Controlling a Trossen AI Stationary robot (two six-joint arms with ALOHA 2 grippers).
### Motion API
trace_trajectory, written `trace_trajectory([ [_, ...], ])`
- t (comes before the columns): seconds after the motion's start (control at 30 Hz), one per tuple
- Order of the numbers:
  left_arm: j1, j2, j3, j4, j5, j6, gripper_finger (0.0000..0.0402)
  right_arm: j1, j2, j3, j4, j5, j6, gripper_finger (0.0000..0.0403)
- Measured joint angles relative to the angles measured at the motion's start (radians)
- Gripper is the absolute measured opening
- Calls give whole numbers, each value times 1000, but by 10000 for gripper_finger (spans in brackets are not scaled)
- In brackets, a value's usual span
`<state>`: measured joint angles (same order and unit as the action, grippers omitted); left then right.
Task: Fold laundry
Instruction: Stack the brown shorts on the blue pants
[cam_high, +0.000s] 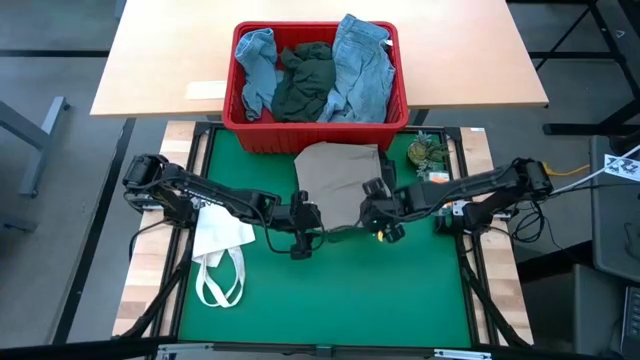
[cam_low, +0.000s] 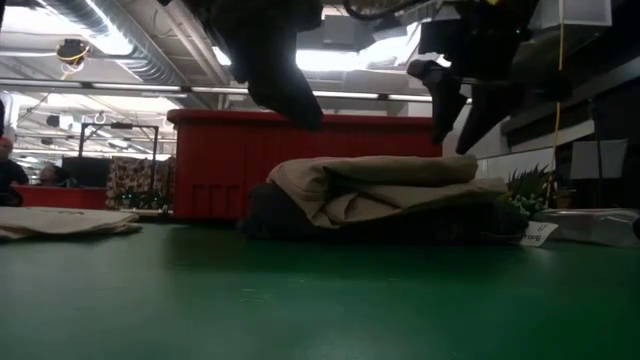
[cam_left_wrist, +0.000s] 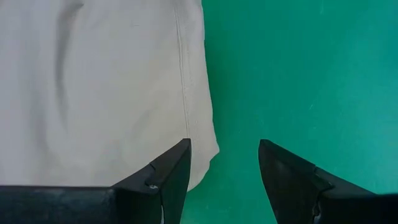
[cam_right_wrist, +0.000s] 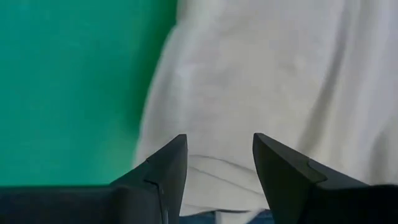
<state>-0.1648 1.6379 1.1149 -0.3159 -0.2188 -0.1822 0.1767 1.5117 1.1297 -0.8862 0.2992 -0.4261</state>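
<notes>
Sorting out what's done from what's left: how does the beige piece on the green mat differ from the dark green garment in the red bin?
The beige piece lies folded flat on the green mat; the dark green garment sits crumpled in the red bin. The beige piece is pale, the dark green garment nearly black. Both open pincers, left and right, hover over the beige piece's near edge; none is near the dark green garment. Both are soft cloth.

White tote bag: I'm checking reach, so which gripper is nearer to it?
Left. The left gripper hovers just beside the tote bag; the right gripper sits farther off, over the beige garment.
</notes>
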Motion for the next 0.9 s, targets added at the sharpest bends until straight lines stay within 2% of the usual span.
trace_trajectory([
  [0.27, -5, 0, 1, 8, 0, -1, 182, 43, 0, 0, -4, -38, 0, 184],
  [0.63, -6, 0, 1, 18, 0, -2, 182, 39, 58, 0, -12, -24, 10, 177],
  [0.77, -6, 0, 1, 18, 0, -2, 182, 39, 59, 0, -17, -18, 10, 134],
  [0.9, -13, 0, 1, 19, 0, -1, 182, 39, 59, 0, -38, 7, 9, 57],
])
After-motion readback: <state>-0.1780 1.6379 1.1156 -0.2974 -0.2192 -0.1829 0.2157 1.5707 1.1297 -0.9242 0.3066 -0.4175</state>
